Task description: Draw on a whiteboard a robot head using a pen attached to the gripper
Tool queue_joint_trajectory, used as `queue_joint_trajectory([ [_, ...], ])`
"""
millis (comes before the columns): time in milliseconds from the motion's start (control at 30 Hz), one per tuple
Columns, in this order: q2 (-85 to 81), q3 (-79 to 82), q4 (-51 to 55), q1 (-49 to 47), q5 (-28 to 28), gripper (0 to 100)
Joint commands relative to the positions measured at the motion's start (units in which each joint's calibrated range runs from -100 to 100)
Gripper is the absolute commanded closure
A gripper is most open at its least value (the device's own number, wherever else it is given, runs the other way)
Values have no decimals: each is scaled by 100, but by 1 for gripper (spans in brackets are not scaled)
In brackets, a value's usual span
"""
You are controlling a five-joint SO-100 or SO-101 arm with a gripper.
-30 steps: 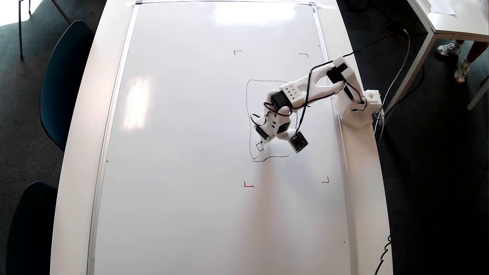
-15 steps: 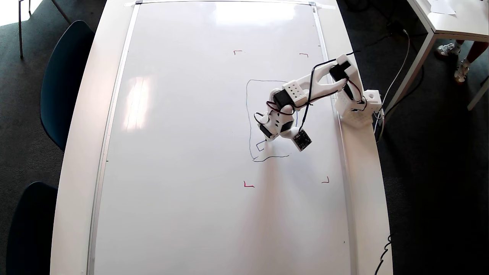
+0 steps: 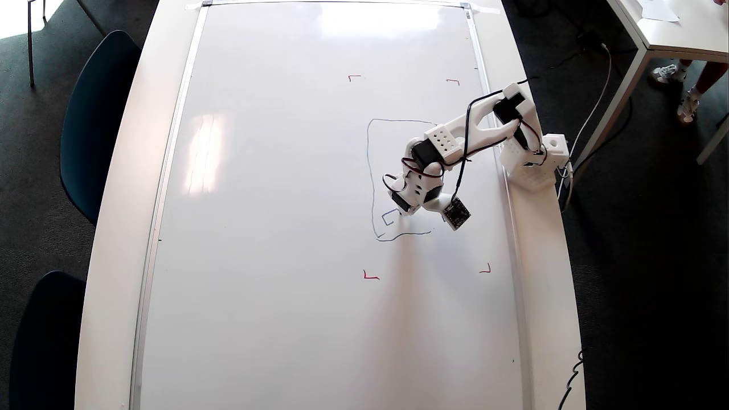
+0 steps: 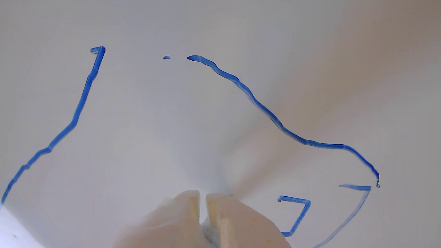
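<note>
On the glossy white whiteboard (image 3: 273, 228) covering the white desk (image 3: 122, 199), we see our white plastic claw (image 4: 202, 201) nearly closed, tips by the surface, inside the blue line-drawn robot head (image 3: 369, 171), just beside a small partly drawn box (image 4: 297, 213); the pen is hidden.

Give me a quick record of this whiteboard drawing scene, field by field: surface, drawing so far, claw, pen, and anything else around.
surface: whiteboard, glossy white, four red corner marks
drawing: robot head, unfinished; tall outline whose line breaks off in the wrist view, one small box partly drawn near a lower corner
line colour: blue in the wrist view
claw: pale fingers close together, low over the board beside the small box
pen: not clearly visible in either view
arm base: at the board's right edge in the overhead view
surroundings: dark chairs on the left
</note>
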Motion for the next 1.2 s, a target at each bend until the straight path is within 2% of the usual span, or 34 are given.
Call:
queue_joint_trajectory([
  [0, -130, -65, -222, -154, -43, 99],
  [600, 216, -682, -274, -184, -38, 99],
  [900, -745, -1473, 794, -29, -38, 99],
  [1167, -1326, -664, 1290, 841, 15, 99],
])
